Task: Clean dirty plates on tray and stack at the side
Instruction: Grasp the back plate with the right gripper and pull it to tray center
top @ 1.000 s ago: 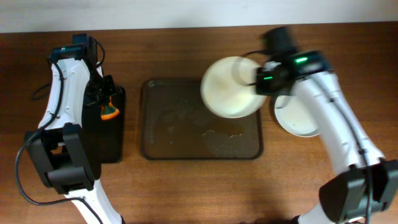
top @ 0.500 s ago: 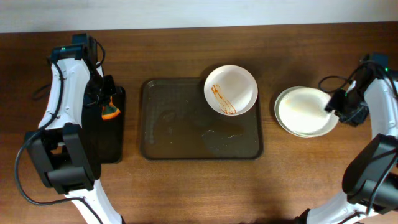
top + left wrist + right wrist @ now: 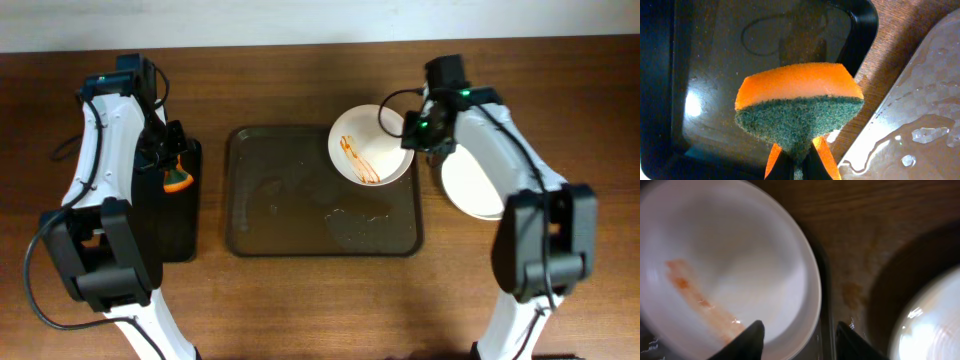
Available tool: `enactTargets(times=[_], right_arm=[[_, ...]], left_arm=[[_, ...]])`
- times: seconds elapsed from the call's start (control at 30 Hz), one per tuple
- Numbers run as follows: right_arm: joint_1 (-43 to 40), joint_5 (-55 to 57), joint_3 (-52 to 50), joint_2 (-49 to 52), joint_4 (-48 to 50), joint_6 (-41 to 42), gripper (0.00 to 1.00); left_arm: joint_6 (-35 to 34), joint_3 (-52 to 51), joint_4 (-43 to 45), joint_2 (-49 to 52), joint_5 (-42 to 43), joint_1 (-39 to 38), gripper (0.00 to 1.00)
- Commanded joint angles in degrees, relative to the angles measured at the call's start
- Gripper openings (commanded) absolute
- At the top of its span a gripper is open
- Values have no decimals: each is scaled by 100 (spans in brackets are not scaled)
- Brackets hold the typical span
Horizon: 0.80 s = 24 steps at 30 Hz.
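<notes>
A white plate (image 3: 365, 145) with orange-red streaks lies in the far right corner of the brownish tray (image 3: 270, 205). My right gripper (image 3: 412, 138) is open. It straddles this plate's right rim (image 3: 715, 265), one finger over the plate and one outside the tray rim (image 3: 826, 315); its fingertips (image 3: 800, 340) touch nothing I can see. Clean white plates (image 3: 482, 185) are stacked on the table right of the tray and also show in the right wrist view (image 3: 932, 325). My left gripper (image 3: 172, 168) is shut on an orange and green sponge (image 3: 800, 100), pinched between its fingers (image 3: 799, 162).
A narrow black tray (image 3: 180, 225) lies left of the brownish tray, and the sponge hangs over it (image 3: 715, 65). Water drops lie on the brownish tray's floor (image 3: 922, 115). The table's far edge is close behind both arms.
My right gripper has moved left from beside the clean stack to the streaked plate's right rim. The left arm and sponge have not moved.
</notes>
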Motion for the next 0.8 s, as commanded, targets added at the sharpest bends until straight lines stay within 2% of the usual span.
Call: enactTargets(times=[0.0,0.07,0.1,0.2,0.43,0.47,0.5,0.57,0.67,0.77], right_arm=[[105,258,63,431,15,142,35],[105,232,63,564,13,160,27],[127,214,63,603,-7,160,20],[256,146,66,610,-122,160,6],[1014,-1222,66,608,-1344,911,4],[1163,-1226,105,605,-1340,907,18],[1213,-1150,146,605,-1290,903,28],[1180,-874,295,605,-960,542,41],[1145,-861,278,616,-31,-584,46],[1272,-863,245,754,197,-951,45]], left_arm=[[-74,-26,4,-22,61,2,0],[-74,-26,4,-22,61,2,0],[-74,-26,4,-22,61,2,0],[-74,-26,4,-22,61,2,0],[-74,-26,4,-22,61,2,0],[-74,-26,7,-22,61,2,0],[-74,-26,4,-22,61,2,0],[-72,-26,2,-22,61,2,0],[-72,-26,4,-22,61,2,0],[-74,-26,13,-22,61,2,0]])
